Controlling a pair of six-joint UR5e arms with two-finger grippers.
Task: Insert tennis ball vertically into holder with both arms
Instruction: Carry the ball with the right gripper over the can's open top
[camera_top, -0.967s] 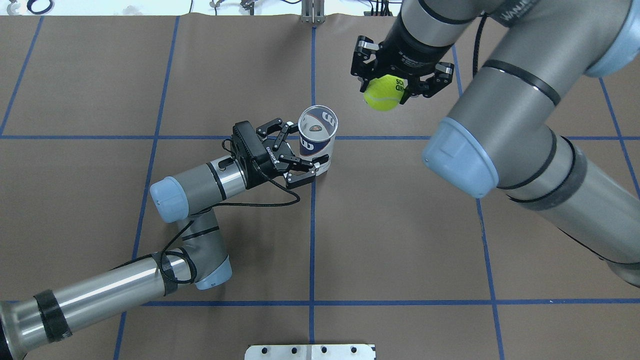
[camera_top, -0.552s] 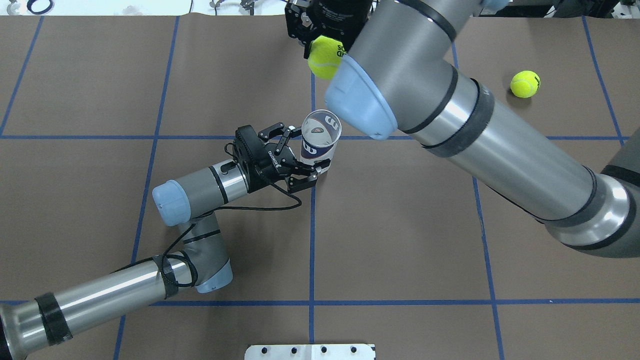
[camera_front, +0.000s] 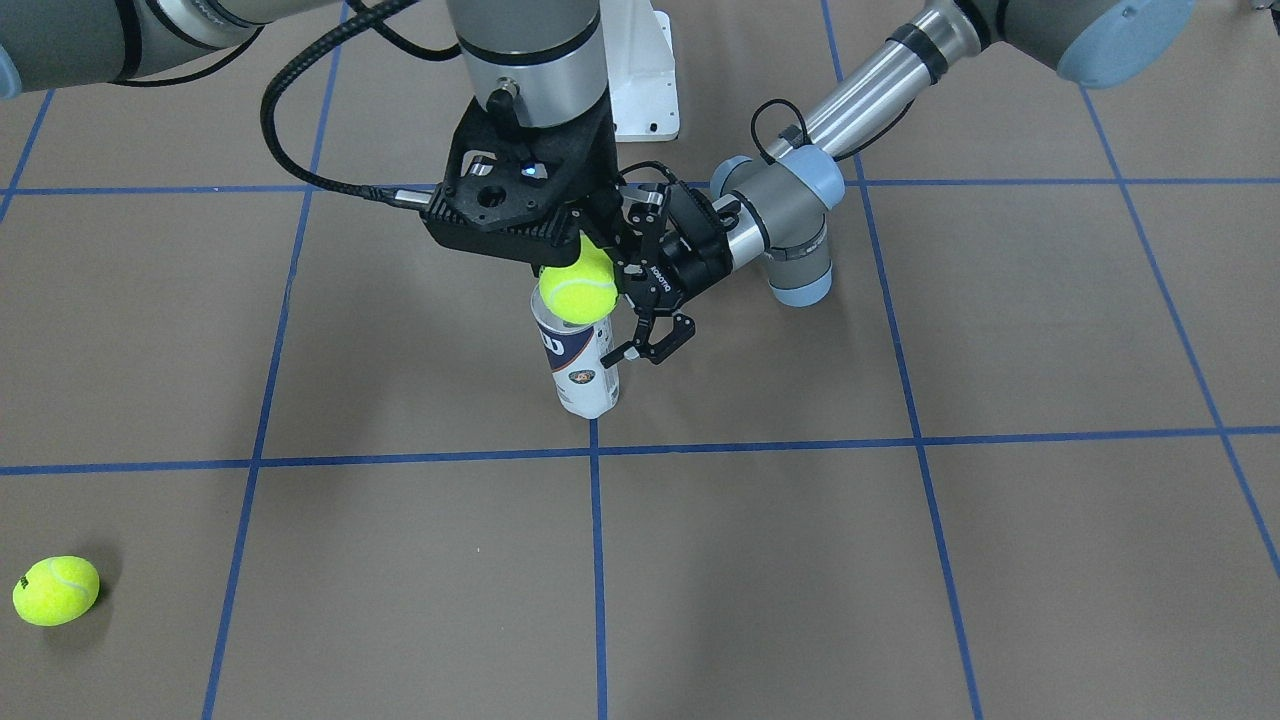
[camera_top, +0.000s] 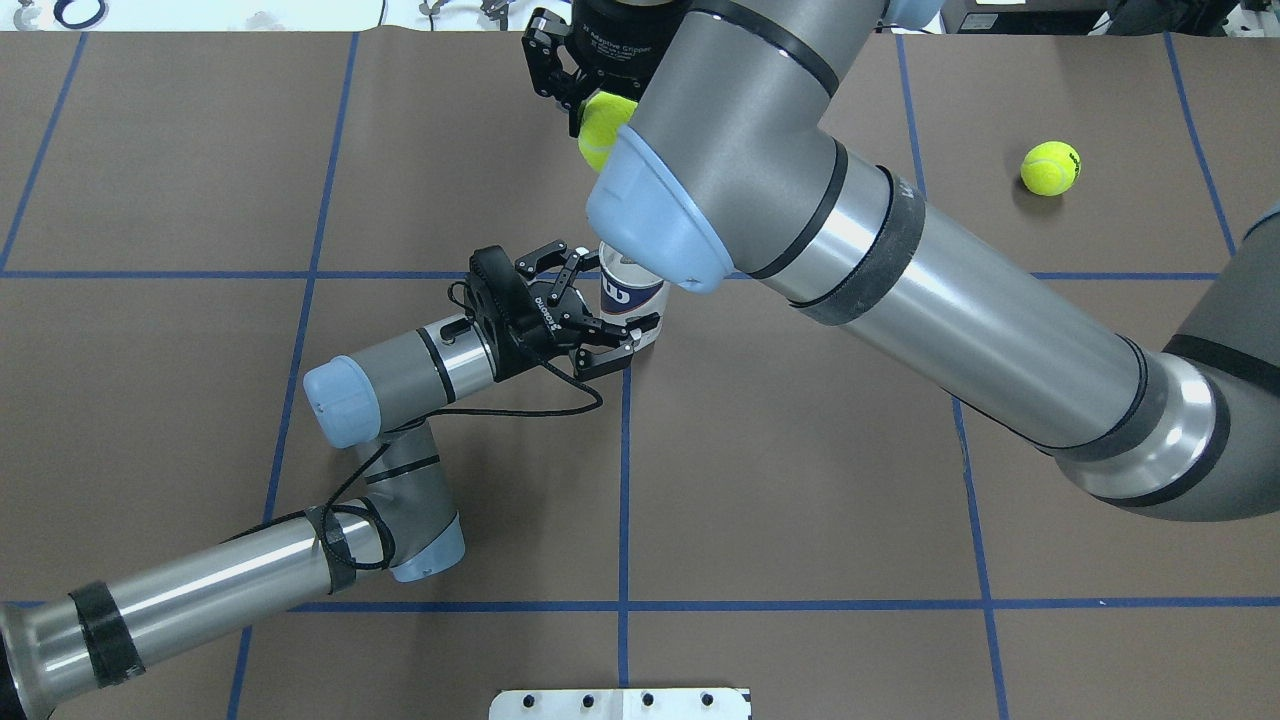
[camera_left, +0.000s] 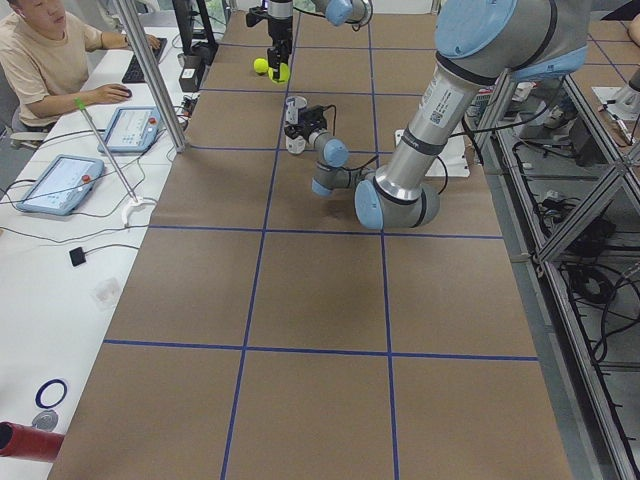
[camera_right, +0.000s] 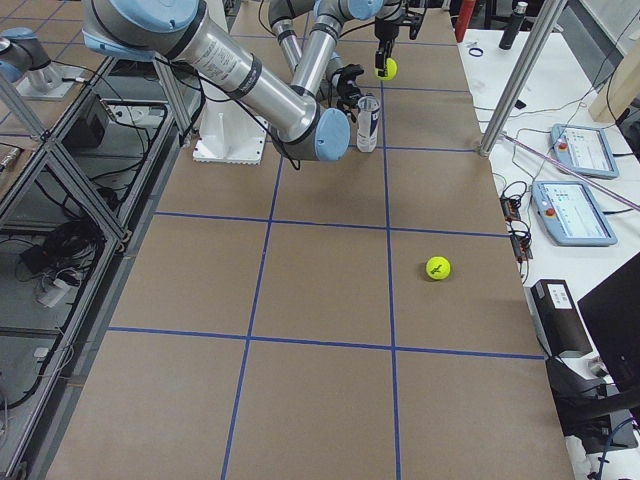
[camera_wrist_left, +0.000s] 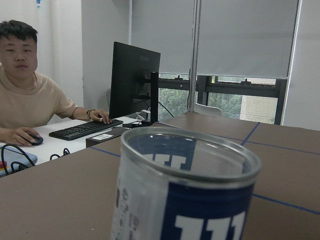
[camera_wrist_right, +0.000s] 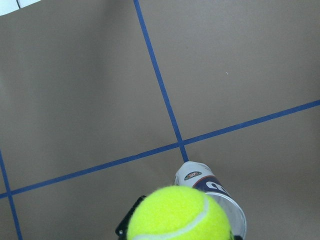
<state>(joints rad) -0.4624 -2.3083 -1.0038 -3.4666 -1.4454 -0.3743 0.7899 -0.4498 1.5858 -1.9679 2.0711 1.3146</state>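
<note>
Since the earlier pictures the right arm (camera_top: 900, 290) has swung across over the holder (camera_front: 578, 350), so that in the overhead view its light-blue elbow cap now covers most of the can's mouth, which was in plain sight before. The held tennis ball (camera_front: 578, 288) has come with it, from well off to one side to just above the holder's rim.

The holder stands upright on the brown table (camera_top: 800, 500), next to a crossing of blue tape lines. It is a clear plastic can with a navy and white label and an open top.

The left gripper (camera_top: 600, 315) reaches in level beside the holder, its fingers spread around the upper part; whether they touch the wall I cannot tell. Above the holder, the right gripper (camera_front: 570, 262) is pinching the ball. Far from the holder, a second tennis ball (camera_top: 1050, 167) lies loose on the table.
</note>
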